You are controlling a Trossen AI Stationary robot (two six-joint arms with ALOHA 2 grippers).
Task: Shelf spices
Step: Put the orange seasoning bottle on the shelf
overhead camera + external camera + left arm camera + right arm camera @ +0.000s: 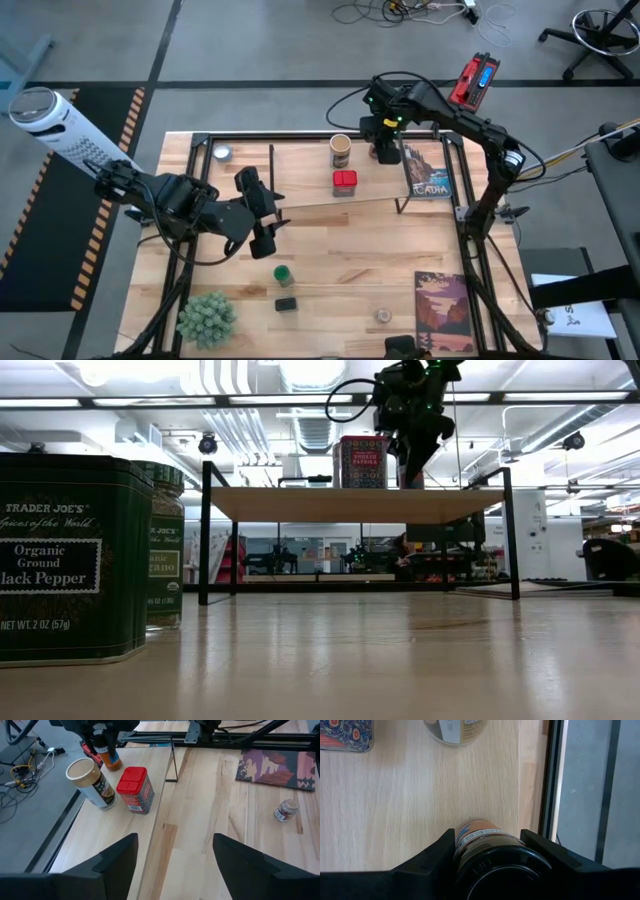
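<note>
The shelf (300, 140) stands at the table's far side. Its pale board (350, 503) carries a tan cylinder (340, 150) and a red square tin (344, 182). My right gripper (487, 839) hangs over the board beside the cylinder, shut on a dark-lidded brown jar (492, 862). My left gripper (172, 865) hovers open with nothing in it over the table's middle left. On the tabletop nearer the front stand a green-lidded jar (283, 273), a dark square tin (286, 303) and a small pale jar (383, 316). My right gripper pinches the brown jar between its two fingers, on opposite sides of the jar's upper wall (462, 840) by the dark lid. The fingers come steeply from above. The jar hangs upright with its base (113, 764) at the shelf board; whether it touches the board I cannot tell.
A picture-cover book (428, 172) lies flat at the shelf's right end, close to my right gripper. Another book (444, 310) lies at the front right, and a fuzzy green plant ball (207, 318) sits at the front left. Thin black legs hold up the shelf.
</note>
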